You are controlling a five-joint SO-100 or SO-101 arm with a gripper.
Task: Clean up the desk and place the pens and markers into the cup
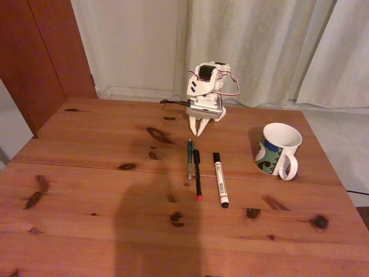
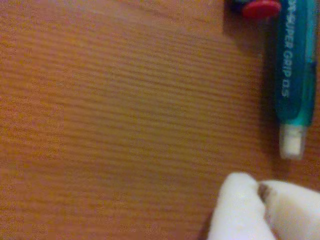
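Teal pen point(image 1: 189, 160), black pen point(image 1: 197, 173) and white marker point(image 1: 220, 179) lying side by side on the counter point(image 1: 86, 190), none sitting yet in the cup point(image 1: 278, 150) standing well apart to their right in the fixed view, jaws point(image 1: 199, 132) resting pressed together, empty, near the pens' far ends

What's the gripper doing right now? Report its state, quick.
Gripper: jaws shut, holding nothing, tips low over the desk just behind the teal-green pen.

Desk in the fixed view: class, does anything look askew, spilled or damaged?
Nothing stands out. The teal pen, black pen and white marker lie roughly parallel on the desk; the cup stands upright; nothing looks spilled or damaged.
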